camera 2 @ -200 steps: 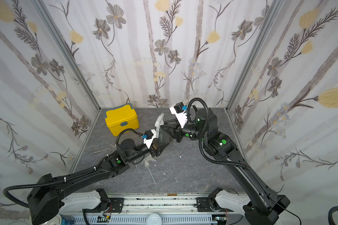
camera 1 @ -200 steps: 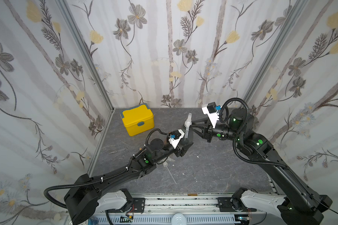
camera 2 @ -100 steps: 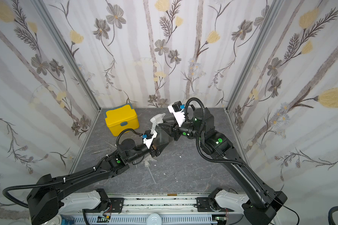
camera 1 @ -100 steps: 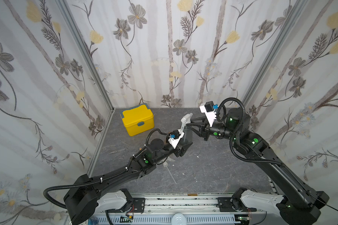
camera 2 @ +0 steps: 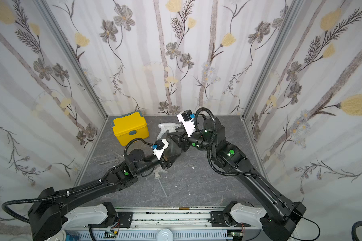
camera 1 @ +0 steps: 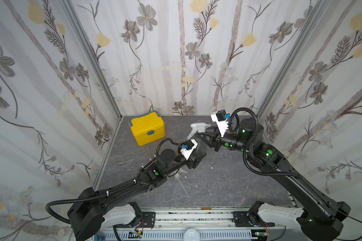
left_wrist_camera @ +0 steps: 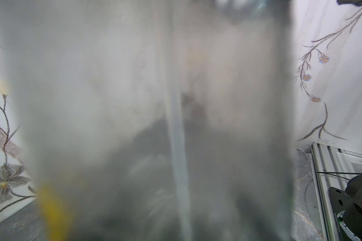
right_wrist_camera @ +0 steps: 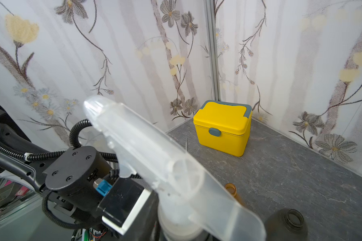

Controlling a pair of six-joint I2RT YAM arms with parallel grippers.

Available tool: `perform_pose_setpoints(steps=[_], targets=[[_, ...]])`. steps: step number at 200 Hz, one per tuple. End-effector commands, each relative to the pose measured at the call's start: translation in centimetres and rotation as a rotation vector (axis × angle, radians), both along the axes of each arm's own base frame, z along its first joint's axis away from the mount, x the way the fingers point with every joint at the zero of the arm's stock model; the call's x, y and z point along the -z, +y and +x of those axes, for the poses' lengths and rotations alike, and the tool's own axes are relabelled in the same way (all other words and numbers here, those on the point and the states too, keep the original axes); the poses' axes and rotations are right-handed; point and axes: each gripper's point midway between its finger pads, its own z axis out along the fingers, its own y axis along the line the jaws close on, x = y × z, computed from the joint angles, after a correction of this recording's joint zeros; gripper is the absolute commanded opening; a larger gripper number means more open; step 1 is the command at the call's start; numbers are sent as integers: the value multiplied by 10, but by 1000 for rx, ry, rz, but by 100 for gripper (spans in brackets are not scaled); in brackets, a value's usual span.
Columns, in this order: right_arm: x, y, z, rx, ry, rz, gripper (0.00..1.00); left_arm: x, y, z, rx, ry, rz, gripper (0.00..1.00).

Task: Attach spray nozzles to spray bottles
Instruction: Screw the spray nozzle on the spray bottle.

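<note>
Clock convention: top view, hub at the centre of the bench (camera 1: 228, 183), 12 o'clock at the back wall, 6 o'clock at the robot's base.

Position. The grey bottle (camera 1: 200, 147) was just toward 12 o'clock of the hub, with the left gripper (camera 1: 198, 156) clenched across its lower body. Whether its base touched the bench could not be told. The clear nozzle (camera 1: 196, 128) sat on top of its neck. The right gripper (camera 1: 205, 136) reached in from 3 o'clock and, as far as both top views showed, was closed on the nozzle's collar. Its fingertips were out of the right wrist view.

Step in hand (judgement): seating and threading the collar onto the neck. In the left wrist view the dip tube (left_wrist_camera: 177, 146) ran down inside the bottle, so insertion looked done. To do it well, the left gripper should act as a steady counter-hold. The right gripper should set the collar square to the neck, press lightly along the bottle's axis, then turn. A tilted collar would likely cross-thread, and too hard a squeeze could dent the thin wall.

Orientation. The bottle's long axis was roughly upright, neck uppermost, perhaps leaning toward 12 o'clock; the exact tilt was not readable. The nozzle head lay crosswise to that axis. Its spout pointed toward 9–10 o'clock, the side of the yellow box (camera 1: 147, 130), with the trigger hanging below.

Also noted: a loose nozzle (camera 1: 179, 175) lay on the bench at 7 o'clock, close to the hub.
</note>
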Motion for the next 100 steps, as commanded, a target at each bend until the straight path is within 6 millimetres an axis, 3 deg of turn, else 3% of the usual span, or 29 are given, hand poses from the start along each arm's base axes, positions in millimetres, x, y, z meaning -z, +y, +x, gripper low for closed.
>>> perform_pose_setpoints(steps=[1,49,68,100], targets=[[-8,0,3,36,-14,39,32,-19,-1,-4,18,-62,-46,74],[6,6,5,84,6,27,22,-20,0,-3,3,-62,-48,74],[15,0,15,186,20,8,19,-21,2,2,-26,-58,-52,74],[29,7,14,378,20,-56,18,-23,6,8,-67,-58,-60,74]])
